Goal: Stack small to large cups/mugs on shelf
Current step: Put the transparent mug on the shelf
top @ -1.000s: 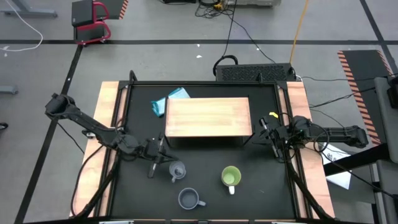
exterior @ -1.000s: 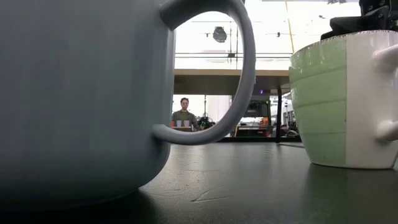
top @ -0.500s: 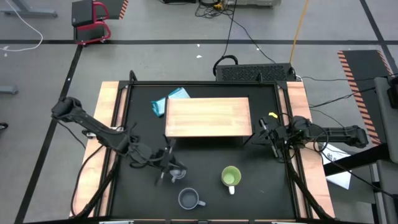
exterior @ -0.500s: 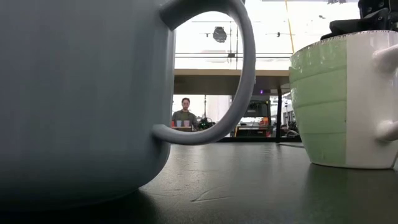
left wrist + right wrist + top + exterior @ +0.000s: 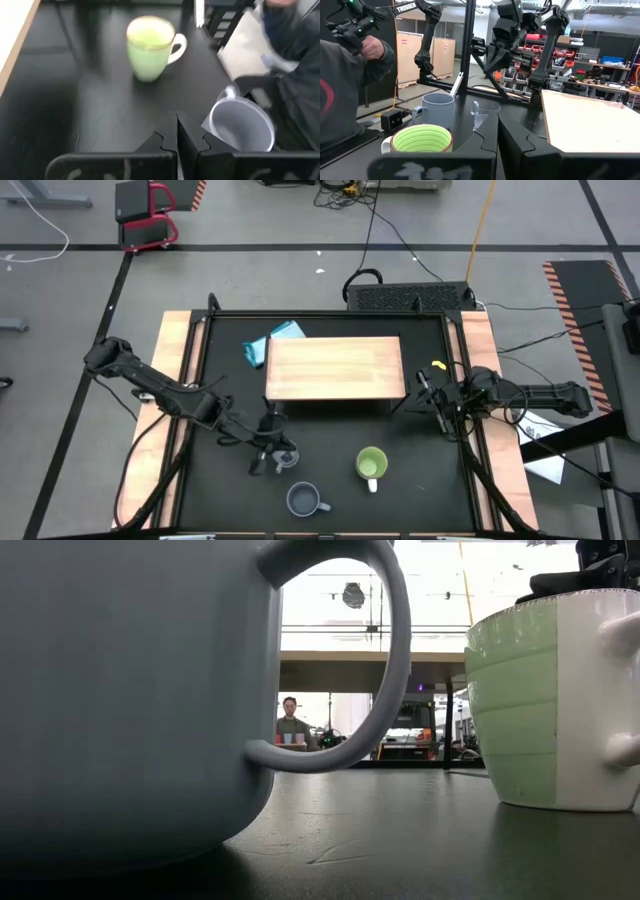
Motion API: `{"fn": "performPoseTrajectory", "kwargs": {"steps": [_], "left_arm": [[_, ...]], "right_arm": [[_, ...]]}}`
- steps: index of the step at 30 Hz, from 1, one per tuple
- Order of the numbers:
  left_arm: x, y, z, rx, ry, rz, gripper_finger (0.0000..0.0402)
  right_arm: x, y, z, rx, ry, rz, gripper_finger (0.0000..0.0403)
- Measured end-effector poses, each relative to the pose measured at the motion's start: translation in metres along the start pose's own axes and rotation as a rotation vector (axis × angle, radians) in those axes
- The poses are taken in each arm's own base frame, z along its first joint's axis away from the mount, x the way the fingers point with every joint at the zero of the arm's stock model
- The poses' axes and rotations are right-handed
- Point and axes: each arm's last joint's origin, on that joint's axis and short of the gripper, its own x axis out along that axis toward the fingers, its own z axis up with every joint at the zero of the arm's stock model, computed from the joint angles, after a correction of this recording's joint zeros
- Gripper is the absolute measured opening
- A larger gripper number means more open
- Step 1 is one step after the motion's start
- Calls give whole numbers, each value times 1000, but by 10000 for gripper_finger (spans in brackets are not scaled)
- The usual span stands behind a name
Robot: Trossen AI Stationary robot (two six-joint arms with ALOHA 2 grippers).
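Cups all down on the black table (image 5: pixel 420 480), none on the shelf. Clear glass cup (image 5: pixel 287 457) stands upright on the near-left part of the table, in front of the light wooden shelf (image 5: pixel 335 367). Grey-blue mug (image 5: pixel 304 500) sits nearer the front edge, just beyond the glass, handle pointing right. Green mug (image 5: pixel 371 465) with white handle stands to their right, apart from both, handle toward the front edge.

Shelf sits mid-table, plank top bare. Crumpled blue cloth (image 5: pixel 270 342) lies at its rear-left corner, touching the shelf.

Left gripper (image 5: pixel 266 460) raised well above the cups' rims, clear of the glass cup. Fingers (image 5: pixel 170 142) pressed together, nothing between them. Its wrist view looks past the grey-blue mug toward the green one.

Right gripper (image 5: pixel 420 388) waits off the shelf's right end, near the table's right edge, fingers (image 5: pixel 512 140) closed together, empty.

Person at the front of the table, grey sleeve (image 5: pixel 342 95), a hand (image 5: pixel 370 47) gripping a dark controller. Another person shows far off in the room behind.
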Motion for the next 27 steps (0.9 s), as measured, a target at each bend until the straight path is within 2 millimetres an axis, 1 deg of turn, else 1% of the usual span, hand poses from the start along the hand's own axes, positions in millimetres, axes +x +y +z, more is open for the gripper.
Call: {"fn": "performPoseTrajectory", "kwargs": {"steps": [8,14,18,22,24,27], "left_arm": [[-7,0,7,7,117,45,0],[-8,4,3,6,189,51,0],[1,5,-6,11,273,55,0],[16,5,-16,21,343,52,0],[22,5,-18,37,353,51,0],[23,5,-18,48,350,49,0]], "right_arm": [[0,0,-1,4,12,1,0],[0,0,-3,9,25,2,0],[0,0,-3,-8,28,2,0],[0,0,-3,-12,28,3,0],[0,0,-3,-12,28,3,0],[0,0,-3,-12,28,3,0]]}}
